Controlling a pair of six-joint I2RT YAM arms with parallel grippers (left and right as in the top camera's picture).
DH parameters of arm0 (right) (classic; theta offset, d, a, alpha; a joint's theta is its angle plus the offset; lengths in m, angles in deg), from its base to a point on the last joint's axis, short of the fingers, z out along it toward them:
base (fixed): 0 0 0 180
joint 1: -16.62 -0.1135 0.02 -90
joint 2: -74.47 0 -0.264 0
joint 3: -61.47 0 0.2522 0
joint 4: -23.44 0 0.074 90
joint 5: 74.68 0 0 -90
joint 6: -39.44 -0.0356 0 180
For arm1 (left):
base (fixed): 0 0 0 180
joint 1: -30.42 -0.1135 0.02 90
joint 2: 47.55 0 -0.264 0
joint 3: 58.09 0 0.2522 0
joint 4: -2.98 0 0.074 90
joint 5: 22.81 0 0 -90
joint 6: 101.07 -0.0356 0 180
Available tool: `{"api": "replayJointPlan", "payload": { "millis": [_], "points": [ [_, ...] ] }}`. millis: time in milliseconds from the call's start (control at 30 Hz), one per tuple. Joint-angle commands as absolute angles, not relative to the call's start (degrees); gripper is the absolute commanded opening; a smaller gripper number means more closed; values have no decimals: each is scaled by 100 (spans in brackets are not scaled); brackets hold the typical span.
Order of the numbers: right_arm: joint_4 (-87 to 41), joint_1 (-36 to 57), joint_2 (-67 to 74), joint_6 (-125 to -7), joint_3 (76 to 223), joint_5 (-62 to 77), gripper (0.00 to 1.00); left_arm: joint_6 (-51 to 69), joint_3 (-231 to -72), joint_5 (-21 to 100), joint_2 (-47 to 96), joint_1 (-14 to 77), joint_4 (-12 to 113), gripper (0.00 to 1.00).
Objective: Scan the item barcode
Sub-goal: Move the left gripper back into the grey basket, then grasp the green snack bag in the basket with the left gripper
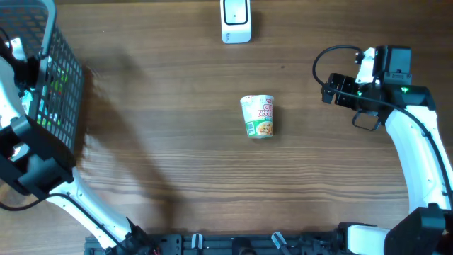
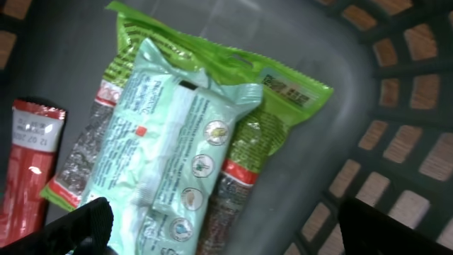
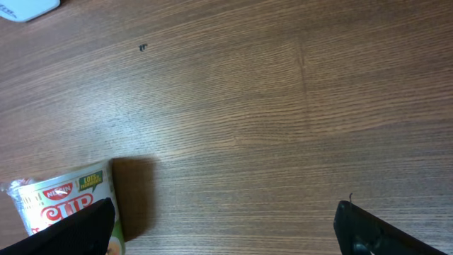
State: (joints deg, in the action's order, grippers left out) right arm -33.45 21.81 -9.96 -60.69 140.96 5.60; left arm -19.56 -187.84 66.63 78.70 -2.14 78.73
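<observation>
Left edge of table: mesh basket point(image 1: 67, 85), cut off by the frame at the top and left. The left gripper point(image 2: 226, 237) is down inside it, fingers point(image 2: 78, 227) spread wide with nothing clamped. Overhead can only partly see it behind the basket wall.

Under it is a pale green wipes pack point(image 2: 173, 142) lying on a bright green bag point(image 2: 283, 92), with a red packet point(image 2: 28, 170) beside them, half out of frame. Most of the print on all three is too blurred to read.

Table centre: cup noodle point(image 1: 258, 115), apparently on its side with the lid end toward the far edge, touching nothing. The label is too small to make out a barcode.

Far edge, just left of the cup's line: white device point(image 1: 236, 21), top cropped.

Right side: right gripper point(image 1: 331, 88), fingers apart and empty, pointing at the cup from well apart. Its wrist camera catches only the cup's upper part in the lower left corner.
</observation>
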Motion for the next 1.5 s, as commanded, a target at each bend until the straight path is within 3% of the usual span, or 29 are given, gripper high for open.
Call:
{"api": "replayJointPlan", "payload": {
  "millis": [0,900,1067,1467],
  "points": [
    [-3343,2194,-1007,-5968,14151,654,100,-1921,-18806,6855,8187,-179,7871,100],
    [-3343,2194,-1007,-5968,14151,654,100,-2151,-18801,6602,8819,-362,7963,100],
    [-3343,2194,-1007,-5966,14151,654,100,-2942,-18810,6667,8696,-362,7974,100],
    [-3343,2194,-1007,-5968,14149,654,100,-3353,-19247,6687,8185,-362,7718,100]
  ]
}}
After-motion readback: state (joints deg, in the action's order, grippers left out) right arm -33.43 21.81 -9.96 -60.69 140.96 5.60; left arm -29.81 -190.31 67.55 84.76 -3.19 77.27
